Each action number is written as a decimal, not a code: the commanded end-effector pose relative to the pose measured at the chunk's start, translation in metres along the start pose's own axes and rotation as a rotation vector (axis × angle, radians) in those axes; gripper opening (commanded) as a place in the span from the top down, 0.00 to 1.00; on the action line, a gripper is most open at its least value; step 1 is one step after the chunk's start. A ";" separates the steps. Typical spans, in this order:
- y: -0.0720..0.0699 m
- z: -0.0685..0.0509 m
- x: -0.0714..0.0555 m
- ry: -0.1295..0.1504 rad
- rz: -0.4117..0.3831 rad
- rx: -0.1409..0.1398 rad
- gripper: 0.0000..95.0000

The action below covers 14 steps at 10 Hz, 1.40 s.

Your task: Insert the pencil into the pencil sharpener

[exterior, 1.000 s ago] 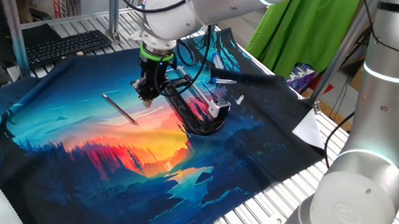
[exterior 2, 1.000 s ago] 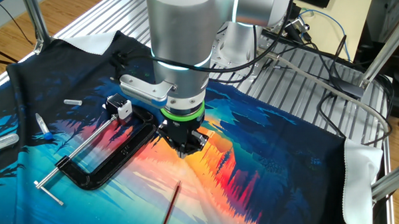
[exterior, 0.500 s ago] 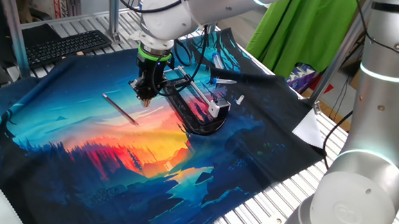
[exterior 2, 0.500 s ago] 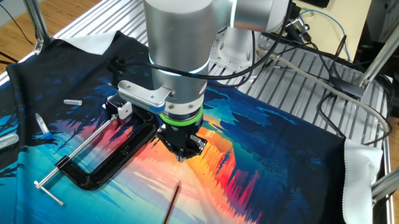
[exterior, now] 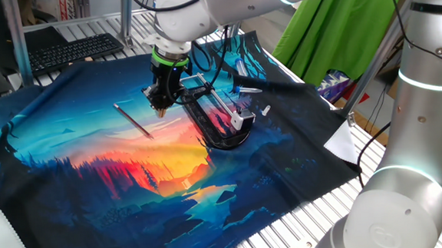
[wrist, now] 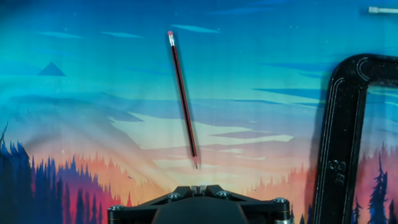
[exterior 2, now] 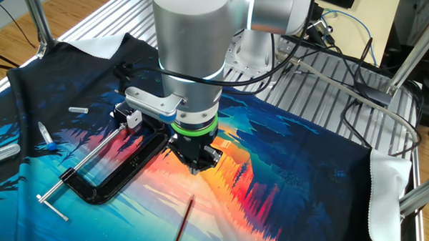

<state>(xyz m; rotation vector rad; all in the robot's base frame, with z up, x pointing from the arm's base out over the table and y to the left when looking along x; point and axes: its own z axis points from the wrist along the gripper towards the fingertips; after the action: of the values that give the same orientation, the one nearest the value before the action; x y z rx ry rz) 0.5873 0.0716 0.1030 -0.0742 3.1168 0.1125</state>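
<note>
The pencil [exterior: 133,121] lies flat on the printed cloth, a thin reddish-brown stick. It also shows in the other fixed view [exterior 2: 184,222] and in the hand view [wrist: 183,99], its tip pointing toward the hand. My gripper [exterior: 160,108] hovers well above the cloth, between the pencil and the clamp, with its jaws shut and empty [wrist: 198,186]; it also shows from the other side [exterior 2: 196,166]. The pencil sharpener [exterior: 237,121] is a small white block at the clamp's jaw [exterior 2: 133,115], to the gripper's side.
A big black C-shaped clamp [exterior 2: 109,178] with a silver threaded rod lies next to the gripper [wrist: 339,124]. Small white and blue bits [exterior 2: 47,137] lie on the cloth's far side. A keyboard [exterior: 74,50] sits behind the cloth.
My gripper has shifted slightly away from the clamp, toward the pencil. The pencil and clamp have not moved.
</note>
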 end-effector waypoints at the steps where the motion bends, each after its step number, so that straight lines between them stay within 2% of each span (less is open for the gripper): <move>1: 0.000 0.000 0.000 -0.003 -0.004 0.001 1.00; 6: 0.000 0.000 0.000 -0.004 0.087 0.012 1.00; 8: 0.000 0.000 0.000 0.014 0.084 0.014 1.00; 14: 0.000 0.000 0.000 0.015 0.077 0.003 1.00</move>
<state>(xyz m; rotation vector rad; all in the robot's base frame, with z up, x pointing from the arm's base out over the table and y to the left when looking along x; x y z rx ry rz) 0.5858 0.0716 0.1045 0.0481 3.1348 0.1127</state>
